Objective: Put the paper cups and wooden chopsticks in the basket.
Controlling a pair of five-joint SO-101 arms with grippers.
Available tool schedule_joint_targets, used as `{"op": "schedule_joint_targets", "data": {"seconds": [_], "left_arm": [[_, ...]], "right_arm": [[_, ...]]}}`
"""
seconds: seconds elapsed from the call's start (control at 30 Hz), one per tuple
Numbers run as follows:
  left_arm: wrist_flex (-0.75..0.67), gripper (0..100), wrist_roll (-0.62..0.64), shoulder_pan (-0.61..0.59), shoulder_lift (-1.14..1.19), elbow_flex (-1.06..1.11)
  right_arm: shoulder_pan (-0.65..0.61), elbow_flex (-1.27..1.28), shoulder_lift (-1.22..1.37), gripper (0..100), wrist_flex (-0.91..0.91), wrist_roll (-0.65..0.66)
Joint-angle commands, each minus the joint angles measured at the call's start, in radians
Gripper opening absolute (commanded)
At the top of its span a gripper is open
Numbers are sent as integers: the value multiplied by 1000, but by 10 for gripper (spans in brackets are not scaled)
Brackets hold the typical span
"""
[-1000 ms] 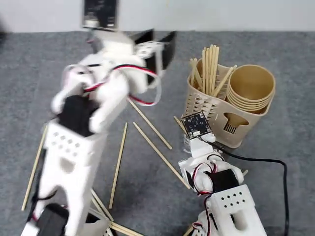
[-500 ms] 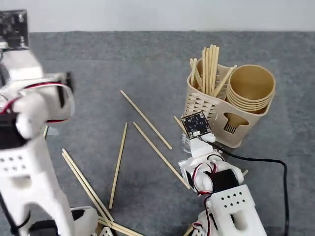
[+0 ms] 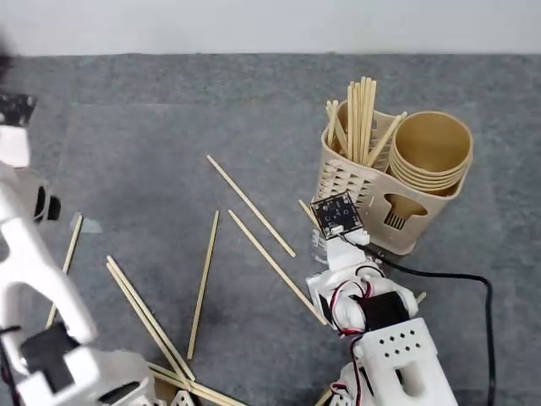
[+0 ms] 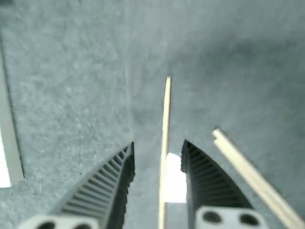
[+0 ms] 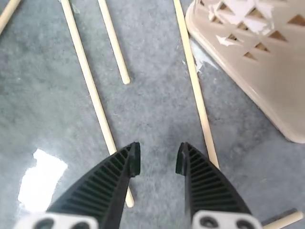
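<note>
High view shows the left arm (image 3: 30, 262) swung far leftward, its fingers (image 4: 112, 186) parted above a chopstick (image 4: 165, 114).

One basket (image 3: 342, 182) is holding one nested stack of paper cups (image 3: 431, 144), cup number unclear. At least eight wooden chopsticks (image 3: 251, 205) are lying loose.

Lab-style workbench: grey felt mat (image 3: 169, 127), white wall (image 3: 254, 25).
</note>
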Motion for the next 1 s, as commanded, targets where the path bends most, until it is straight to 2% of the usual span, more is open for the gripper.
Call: {"op": "schedule_joint_targets", "data": {"seconds": [0.0,0.37,0.7,0.83,0.97], "left_arm": [[-52,161,-95,-51,94,-7],[-189,161,-204,-57,446,-15],[-186,153,-204,-52,681,-102],[-183,23,-204,-35,740,-125],[-78,13,-204,-5,743,-139]], "right_arm": [[-7,2,-19,143,-41,11],[-7,2,-19,143,-42,11],[-7,2,-19,143,-42,11],[-7,2,-19,143,-42,11],[-7,2,-19,143,-42,11]]}}
